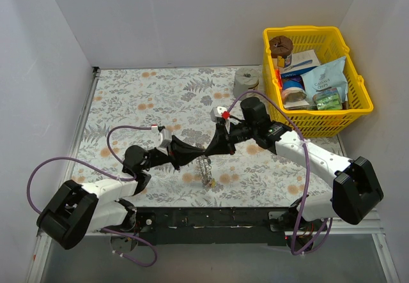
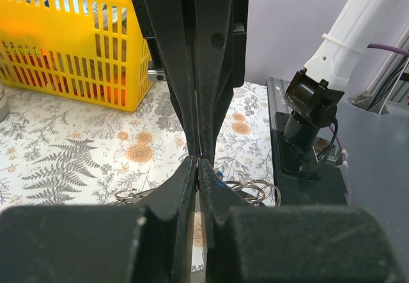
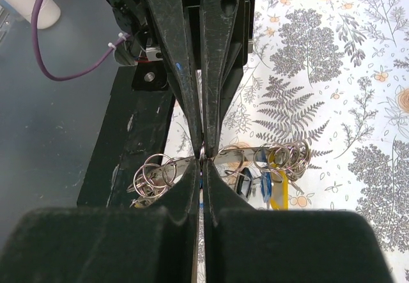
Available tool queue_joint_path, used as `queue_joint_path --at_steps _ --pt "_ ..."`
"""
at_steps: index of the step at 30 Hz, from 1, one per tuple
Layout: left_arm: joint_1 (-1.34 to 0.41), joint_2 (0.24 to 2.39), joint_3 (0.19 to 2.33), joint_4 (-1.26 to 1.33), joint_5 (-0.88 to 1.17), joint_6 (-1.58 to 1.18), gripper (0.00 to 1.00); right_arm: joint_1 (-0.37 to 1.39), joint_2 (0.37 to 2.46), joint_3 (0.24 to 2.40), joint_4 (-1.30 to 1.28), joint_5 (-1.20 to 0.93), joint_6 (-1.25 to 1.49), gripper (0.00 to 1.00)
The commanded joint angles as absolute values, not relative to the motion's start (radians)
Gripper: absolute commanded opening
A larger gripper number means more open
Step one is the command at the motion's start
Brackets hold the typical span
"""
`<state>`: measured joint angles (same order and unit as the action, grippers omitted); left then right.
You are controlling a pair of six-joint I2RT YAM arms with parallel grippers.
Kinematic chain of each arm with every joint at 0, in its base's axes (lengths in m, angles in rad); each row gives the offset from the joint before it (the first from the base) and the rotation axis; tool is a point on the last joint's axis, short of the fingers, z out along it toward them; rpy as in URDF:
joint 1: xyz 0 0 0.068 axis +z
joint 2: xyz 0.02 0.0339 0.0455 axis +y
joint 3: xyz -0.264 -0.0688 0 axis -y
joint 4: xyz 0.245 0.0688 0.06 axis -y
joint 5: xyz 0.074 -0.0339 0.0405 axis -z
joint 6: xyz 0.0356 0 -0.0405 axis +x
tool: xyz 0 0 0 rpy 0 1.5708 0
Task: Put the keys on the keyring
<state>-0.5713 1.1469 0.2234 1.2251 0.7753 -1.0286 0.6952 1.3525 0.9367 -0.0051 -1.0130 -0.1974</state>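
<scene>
Left gripper (image 1: 199,151) and right gripper (image 1: 213,147) meet tip to tip above the middle of the floral tabletop (image 1: 140,104) in the top view, both pinched narrow. From where the tips meet, the keyring (image 1: 206,168) hangs down as a string of metal loops; whether its low end touches the tabletop I cannot tell. A yellow basket (image 1: 319,126) full of packets stands at the far right corner, with a grey roll (image 1: 246,78) just beside it on its left.

From the left wrist, the left gripper's fingers (image 2: 172,193) are closed to a thin slit, and the right gripper's fingers come down from above, nose to nose with them. Wire loops show just right of the tips.

From the right wrist, both pairs of fingers clamp a thin metal band of the keyring between them. Small rings (image 3: 153,175) cluster along it on either side. The keys (image 3: 265,187) hang right of the tips, a blue one and a yellow key (image 3: 276,197) side by side.
</scene>
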Motion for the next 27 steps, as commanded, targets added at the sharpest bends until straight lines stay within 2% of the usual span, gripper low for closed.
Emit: queue_joint_path --at_steps 1,10,13,18,27 --pt "-0.578 1.086 0.33 1.079 0.811 -0.964 0.08 0.701 1.377 0.997 -0.083 -0.968 -0.251 0.01" --pt "-0.58 1.011 0.527 0.472 0.807 -0.684 0.24 0.699 1.416 1.126 -0.349 -0.858 -0.383 0.01" --pt "-0.58 0.999 0.557 0.359 0.798 -0.621 0.32 0.7 1.42 1.15 -0.423 -0.813 -0.402 0.01" --pt "-0.583 0.994 0.574 0.324 0.801 -0.601 0.45 0.701 1.428 1.19 -0.529 -0.733 -0.417 0.01" --pt "-0.666 1.103 0.604 0.321 0.744 -0.558 0.49 0.701 1.424 1.157 -0.594 -0.652 -0.403 0.01"
